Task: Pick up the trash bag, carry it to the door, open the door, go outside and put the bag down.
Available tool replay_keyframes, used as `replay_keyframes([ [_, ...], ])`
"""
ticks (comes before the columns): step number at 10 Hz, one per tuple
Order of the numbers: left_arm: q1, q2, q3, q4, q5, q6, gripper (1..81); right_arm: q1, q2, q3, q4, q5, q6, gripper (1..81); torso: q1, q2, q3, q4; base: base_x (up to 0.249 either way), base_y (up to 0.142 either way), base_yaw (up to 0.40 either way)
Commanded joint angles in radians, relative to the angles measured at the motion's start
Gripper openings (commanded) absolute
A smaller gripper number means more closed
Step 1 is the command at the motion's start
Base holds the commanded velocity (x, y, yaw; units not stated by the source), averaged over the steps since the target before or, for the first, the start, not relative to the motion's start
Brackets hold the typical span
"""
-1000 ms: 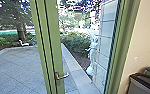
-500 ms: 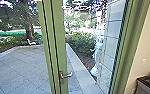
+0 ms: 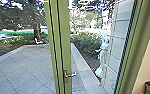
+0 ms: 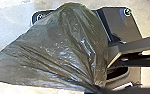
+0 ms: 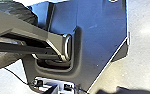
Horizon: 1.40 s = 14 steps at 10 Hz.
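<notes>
While the green-framed door (image 3: 63,47) fills the middle of my head view, its lever handle (image 3: 70,74) facing me, the trash bag (image 4: 63,47) hangs by the robot's base (image 4: 121,22), its gathered neck pinched in my left jaws. I can't tell how the right jaws stand. The film looks thin, soft and slick, and I'd judge the load fairly light, apt to swing and snag on an edge. That bunched neck is the place to hold; the loose side would likely stretch or tear.
</notes>
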Motion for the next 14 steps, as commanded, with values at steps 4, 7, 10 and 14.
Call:
replay_keyframes([
  [4, -0.042, -0.03, -0.004, 0.013, 0.054, 0.004, 1.0, 0.03, -0.034, 0.002, 0.004, -0.046, 0.009, 81.1, 0.0, 0.0, 0.0, 0.0, 0.0, 0.0, 0.16],
  [7, -0.042, -0.03, -0.004, 0.019, 0.054, 0.004, 1.0, 0.031, -0.033, 0.0, 0.003, -0.048, 0.008, 81.1, 0.0, 0.0, 0.0, 0.0, 0.0, 0.0, 0.197],
  [10, -0.042, -0.028, -0.004, 0.021, 0.054, 0.004, 1.0, 0.031, -0.031, -0.001, 0.001, -0.048, 0.008, 81.1, 0.0, 0.0, 0.0, 0.0, 0.0, 0.0, 0.208],
  [14, -0.042, -0.028, -0.004, 0.021, 0.054, 0.004, 1.0, 0.033, -0.026, -0.003, 0.0, -0.048, 0.008, 81.1, 0.0, 0.0, 0.0, 0.0, 0.0, 0.0, 0.208],
])
